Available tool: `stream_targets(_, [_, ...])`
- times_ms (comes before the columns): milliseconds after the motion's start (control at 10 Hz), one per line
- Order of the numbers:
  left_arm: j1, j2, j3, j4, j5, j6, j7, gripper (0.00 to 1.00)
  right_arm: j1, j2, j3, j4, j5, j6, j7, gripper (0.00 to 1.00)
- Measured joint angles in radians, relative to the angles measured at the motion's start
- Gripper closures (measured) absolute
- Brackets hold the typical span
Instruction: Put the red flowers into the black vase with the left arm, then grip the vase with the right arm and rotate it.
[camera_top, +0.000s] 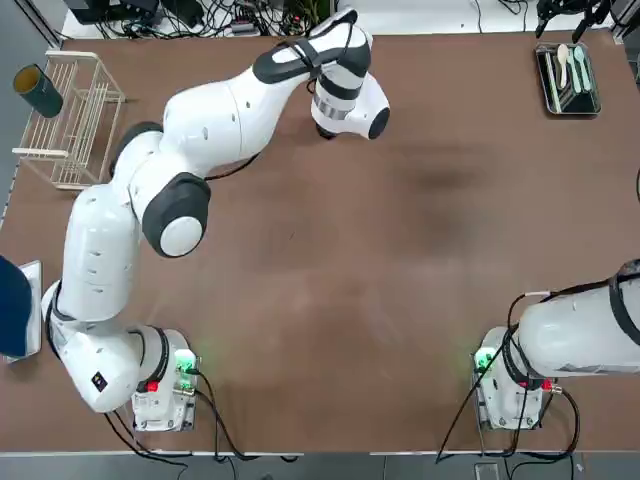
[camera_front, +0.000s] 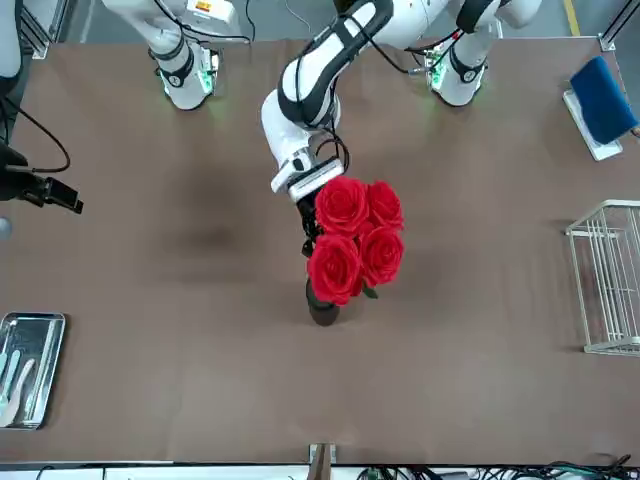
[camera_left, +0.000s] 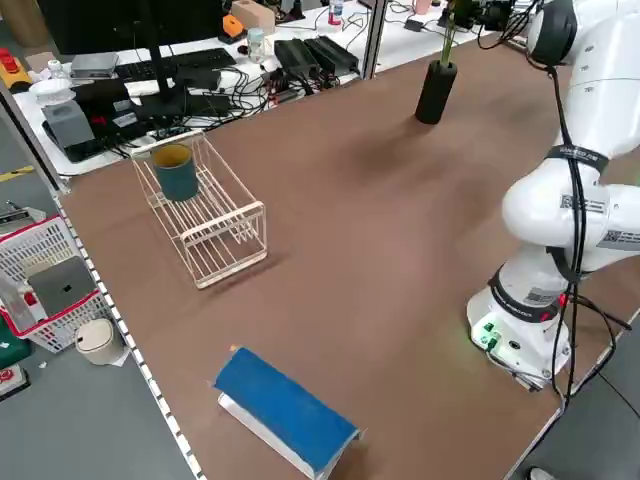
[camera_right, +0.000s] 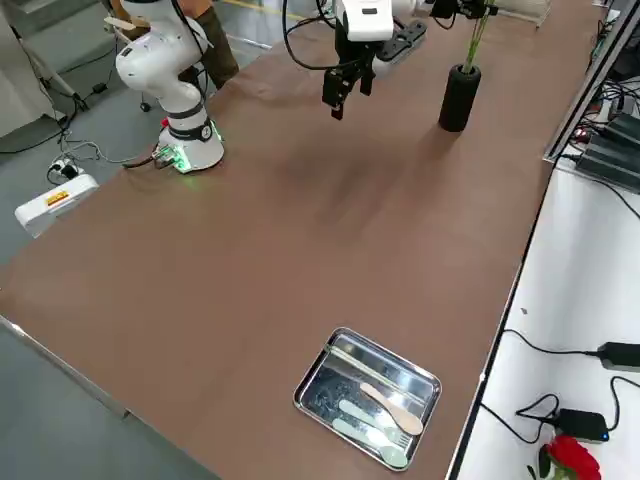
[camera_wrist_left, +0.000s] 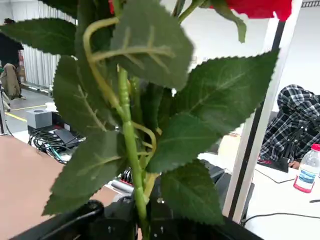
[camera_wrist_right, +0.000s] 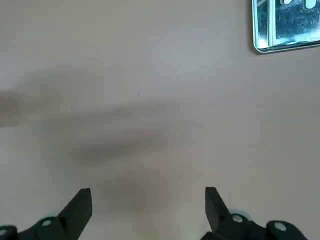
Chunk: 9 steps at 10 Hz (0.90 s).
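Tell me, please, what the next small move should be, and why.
Probably the left gripper should leave the flowers and back away. Their stems already stand in the vase, the left gripper is close against them, and the right gripper hangs open over bare table, apart from the vase, so it needs room to reach it.

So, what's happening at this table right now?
The flowers stand in the vase near the far edge of the table, blooms up. The left gripper still holds their stems. The right gripper is open over bare table, away from the vase, so gripping and rotating is not yet done.
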Motion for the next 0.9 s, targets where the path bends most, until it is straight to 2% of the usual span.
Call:
stream_targets(400, [-0.001,0.059,0.004,0.001,0.013,0.000,-0.056,0.93,0.001,0.000,0.000,0.000,0.000,0.000,0.000,0.00])
stream_targets(900, [-0.007,0.091,0.004,0.005,0.018,0.002,-0.084,0.91,0.001,0.000,0.000,0.000,0.000,0.000,0.000,0.00])
